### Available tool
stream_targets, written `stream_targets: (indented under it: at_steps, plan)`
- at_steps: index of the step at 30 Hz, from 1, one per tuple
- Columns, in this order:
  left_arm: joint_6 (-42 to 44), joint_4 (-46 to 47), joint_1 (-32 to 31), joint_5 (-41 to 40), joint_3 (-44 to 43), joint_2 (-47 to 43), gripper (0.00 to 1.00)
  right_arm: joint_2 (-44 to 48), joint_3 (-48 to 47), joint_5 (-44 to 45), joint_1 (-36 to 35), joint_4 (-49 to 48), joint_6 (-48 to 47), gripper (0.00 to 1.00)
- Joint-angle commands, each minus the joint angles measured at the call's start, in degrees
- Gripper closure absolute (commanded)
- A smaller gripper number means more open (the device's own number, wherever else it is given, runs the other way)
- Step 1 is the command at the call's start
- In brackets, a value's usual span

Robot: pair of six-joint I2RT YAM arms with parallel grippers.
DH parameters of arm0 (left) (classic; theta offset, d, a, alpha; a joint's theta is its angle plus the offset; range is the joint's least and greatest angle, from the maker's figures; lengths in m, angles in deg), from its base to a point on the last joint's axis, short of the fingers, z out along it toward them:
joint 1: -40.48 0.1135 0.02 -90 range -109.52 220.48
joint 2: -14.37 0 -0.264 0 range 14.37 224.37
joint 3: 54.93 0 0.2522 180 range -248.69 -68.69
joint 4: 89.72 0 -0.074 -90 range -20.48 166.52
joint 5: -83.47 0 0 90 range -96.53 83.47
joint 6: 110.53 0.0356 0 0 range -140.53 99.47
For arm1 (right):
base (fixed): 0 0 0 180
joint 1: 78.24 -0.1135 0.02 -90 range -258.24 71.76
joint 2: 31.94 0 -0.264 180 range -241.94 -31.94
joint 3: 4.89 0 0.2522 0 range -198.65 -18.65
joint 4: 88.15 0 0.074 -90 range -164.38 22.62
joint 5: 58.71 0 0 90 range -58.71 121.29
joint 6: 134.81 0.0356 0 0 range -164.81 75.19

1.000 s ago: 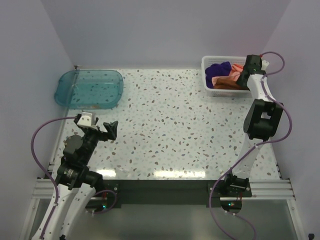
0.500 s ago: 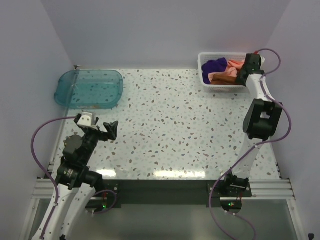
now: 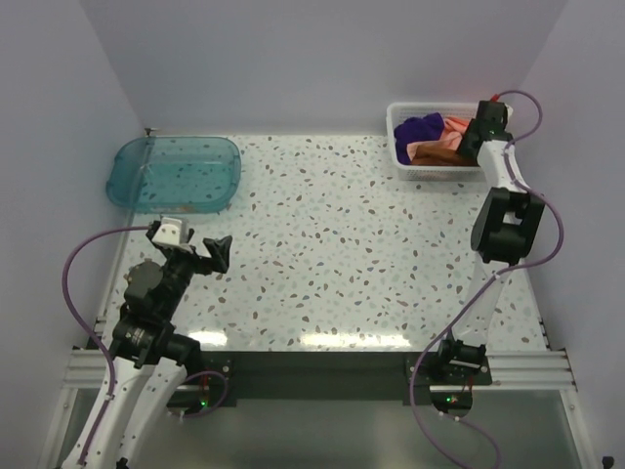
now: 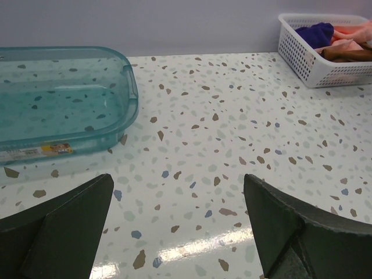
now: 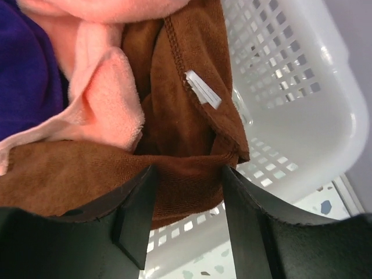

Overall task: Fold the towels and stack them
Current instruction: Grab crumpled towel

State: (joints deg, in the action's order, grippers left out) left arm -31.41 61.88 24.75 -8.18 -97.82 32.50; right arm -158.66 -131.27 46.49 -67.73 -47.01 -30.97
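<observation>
All three towels lie bunched in the white mesh basket [image 3: 402, 168] at the table's far right. The purple towel [image 3: 422, 128] is on the left, the salmon pink towel [image 3: 441, 145] beside it. In the right wrist view the rust brown towel [image 5: 180, 128] lies under the pink towel [image 5: 99, 99], with the purple towel [image 5: 29, 70] at the far left. My right gripper [image 5: 187, 174] reaches into the basket [image 5: 302, 116], its jaws closing on a fold of the brown towel. My left gripper [image 3: 217, 252] hovers open over the near left table, holding nothing.
A teal translucent tray [image 3: 234, 168] sits at the far left and shows in the left wrist view as well, tray [image 4: 131, 87]. The basket [image 4: 302, 58] stands close to the back and right walls. Speckled tabletop spans between tray and basket.
The basket slid a little toward the back wall and left with the right gripper in it. The right jaws narrowed onto the brown towel. The left arm stayed still.
</observation>
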Motion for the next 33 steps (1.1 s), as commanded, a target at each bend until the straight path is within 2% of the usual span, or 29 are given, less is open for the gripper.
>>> stream_targets:
  at_steps: [1, 4, 7, 8, 10, 18, 24, 33]
  plan:
    - [1.1, 2.7, 0.7, 0.9, 0.2, 0.7, 0.0, -3.2, -3.3, -1.3, 0.0, 0.7, 0.5, 0.47]
    - [1.2, 2.6, 0.8, 0.9, 0.1, 0.7, 0.0, -3.4, -2.3, -1.7, 0.0, 0.1, 1.2, 0.5]
    - [1.2, 2.6, 0.8, 1.0, 0.2, 0.6, 0.0, -1.0, -0.2, -1.8, 0.0, -2.0, 0.8, 0.73]
    - [1.1, 2.7, 0.8, 1.0, 0.2, 0.6, 0.0, 0.0, 1.0, -1.8, 0.0, -2.6, 0.7, 0.88]
    - [1.2, 2.7, 0.8, 1.1, 0.2, 0.4, 0.0, 2.6, 1.6, -1.8, 0.0, -3.6, 0.0, 1.0]
    - [1.0, 2.8, 0.8, 1.3, 0.2, 0.2, 0.0, 12.7, 0.5, -2.5, 0.0, -5.7, -3.0, 1.0]
    - [1.1, 2.8, 0.8, 1.3, 0.2, 0.2, 0.0, 19.6, -0.2, -7.0, -0.9, -7.5, -3.7, 1.0]
    - [1.0, 2.7, 0.8, 0.9, 0.1, 0.0, 0.0, 27.0, -4.9, -12.5, -9.1, -5.3, -8.2, 1.0]
